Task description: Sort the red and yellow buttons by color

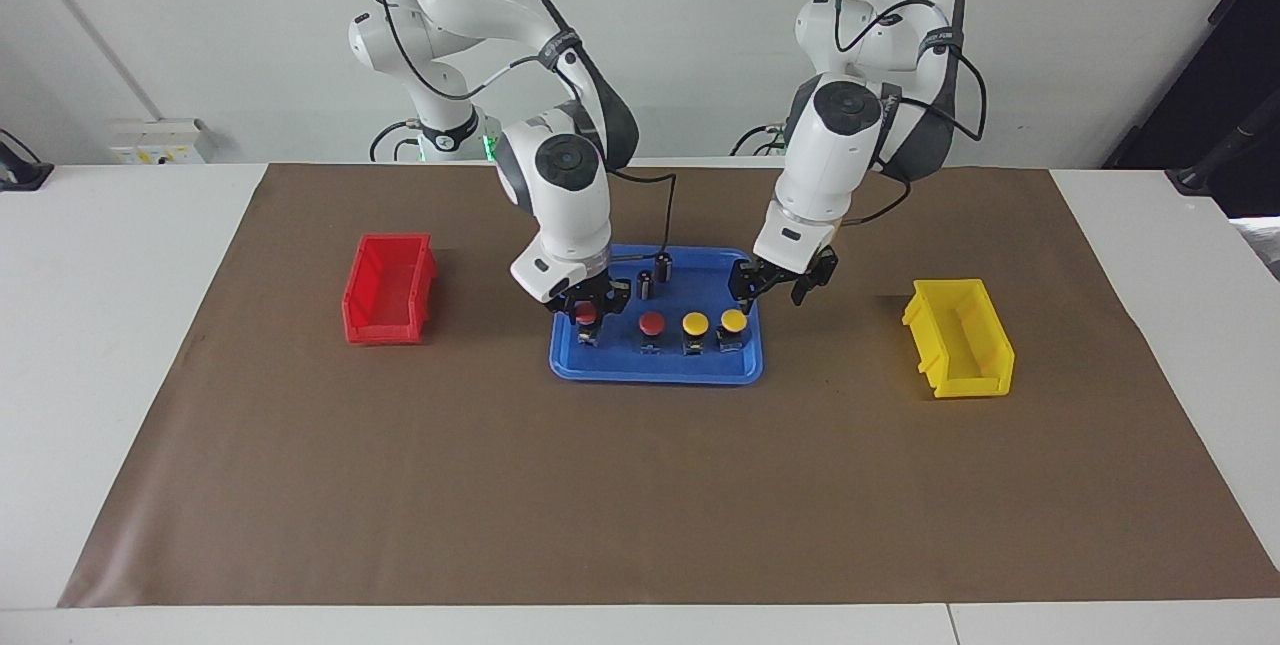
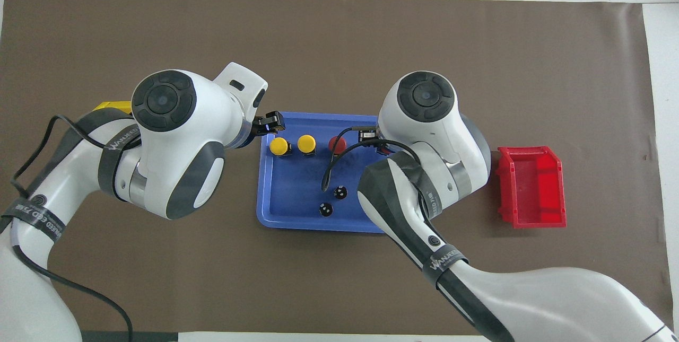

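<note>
1. Nearest the robots' edge of the bench [image 1: 640,485], two dark cylinders [image 1: 655,275] stand upright in the blue tray [image 1: 655,372] at mid-bench. They have no coloured caps and look to be no part of the sort.
2. Just farther out, the four buttons are in one row across the tray, the two reds toward the right arm's end and the two yellows toward the left arm's end. Each colour thus sits on the side of its own bin.
3. The right gripper [image 1: 588,310] is down over the end red button [image 1: 586,316], its jaws straddling the cap. Whether they have closed on it cannot be told, nor can whether the button's base is touching the tray.
4. The second red button [image 1: 652,325] and the inner yellow button [image 1: 695,324] stand free between the two grippers.
5. The left gripper [image 1: 775,287] hangs over the tray's rim just beside the end yellow button [image 1: 734,321], jaws spread wide and empty, apparently lined up for that pick.
6. The red bin [image 1: 390,287] waits toward the right arm's end of the bench and the yellow bin [image 1: 960,337] toward the left arm's end. Both are well apart from the tray, and neither shows a button inside.
</note>
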Controlling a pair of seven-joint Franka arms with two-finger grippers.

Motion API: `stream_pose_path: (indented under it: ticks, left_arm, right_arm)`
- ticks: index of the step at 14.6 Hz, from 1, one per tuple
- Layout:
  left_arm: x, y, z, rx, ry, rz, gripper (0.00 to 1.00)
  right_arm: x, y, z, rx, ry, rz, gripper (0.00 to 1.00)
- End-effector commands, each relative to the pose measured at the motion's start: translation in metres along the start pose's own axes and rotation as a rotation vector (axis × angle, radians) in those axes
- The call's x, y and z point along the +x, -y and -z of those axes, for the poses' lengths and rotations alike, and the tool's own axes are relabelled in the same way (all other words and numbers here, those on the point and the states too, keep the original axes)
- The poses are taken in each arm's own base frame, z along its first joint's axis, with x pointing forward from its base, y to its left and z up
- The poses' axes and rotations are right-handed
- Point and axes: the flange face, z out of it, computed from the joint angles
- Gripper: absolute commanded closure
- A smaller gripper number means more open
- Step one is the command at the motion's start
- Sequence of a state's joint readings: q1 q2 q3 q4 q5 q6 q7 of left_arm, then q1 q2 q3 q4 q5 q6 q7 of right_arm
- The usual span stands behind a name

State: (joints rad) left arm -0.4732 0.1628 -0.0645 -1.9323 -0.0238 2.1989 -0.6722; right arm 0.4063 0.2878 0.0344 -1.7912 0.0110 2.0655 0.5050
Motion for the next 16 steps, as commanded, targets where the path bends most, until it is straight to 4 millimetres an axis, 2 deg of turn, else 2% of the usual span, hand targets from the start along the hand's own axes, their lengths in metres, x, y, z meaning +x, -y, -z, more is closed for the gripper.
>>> stream_pose_path:
  ticks: [1, 2, 4, 6, 8, 11, 12, 14, 16]
  left_arm:
    - [-0.004, -0.007, -0.021, -0.007, -0.014, 0.028, 0.29]
    - [-0.006, -0.006, -0.027, 0.0, -0.006, 0.027, 0.3]
    - [-0.013, -0.006, -0.037, -0.001, -0.006, 0.02, 0.3]
    - [-0.018, -0.009, -0.043, -0.001, -0.005, 0.011, 0.31]
    - [-0.021, -0.01, -0.046, 0.005, 0.003, 0.008, 0.32]
    - [-0.028, -0.013, -0.048, 0.01, 0.011, -0.001, 0.35]
    - [-0.028, -0.013, -0.048, 0.01, 0.011, 0.002, 0.4]
    - [-0.028, -0.014, -0.048, 0.009, 0.01, 0.002, 0.57]
    - [-0.028, -0.013, -0.048, 0.009, 0.009, 0.003, 0.75]
  right_arm:
    - [0.015, -0.071, 0.056, 0.032, -0.008, 0.022, 0.78]
    - [0.011, -0.093, 0.067, 0.024, 0.007, 0.043, 0.78]
    - [0.002, -0.151, 0.078, 0.014, 0.034, 0.052, 0.77]
    - [-0.021, -0.188, 0.075, 0.011, 0.043, 0.024, 0.77]
    - [-0.039, -0.213, 0.063, 0.002, 0.066, 0.0, 0.77]
    - [-0.05, -0.243, 0.051, -0.002, 0.085, -0.019, 0.77]
    - [-0.052, -0.254, 0.047, 0.0, 0.092, -0.016, 0.77]
    - [-0.054, -0.275, 0.046, 0.003, 0.104, -0.021, 0.77]
    - [-0.061, -0.281, 0.037, 0.002, 0.111, -0.021, 0.77]
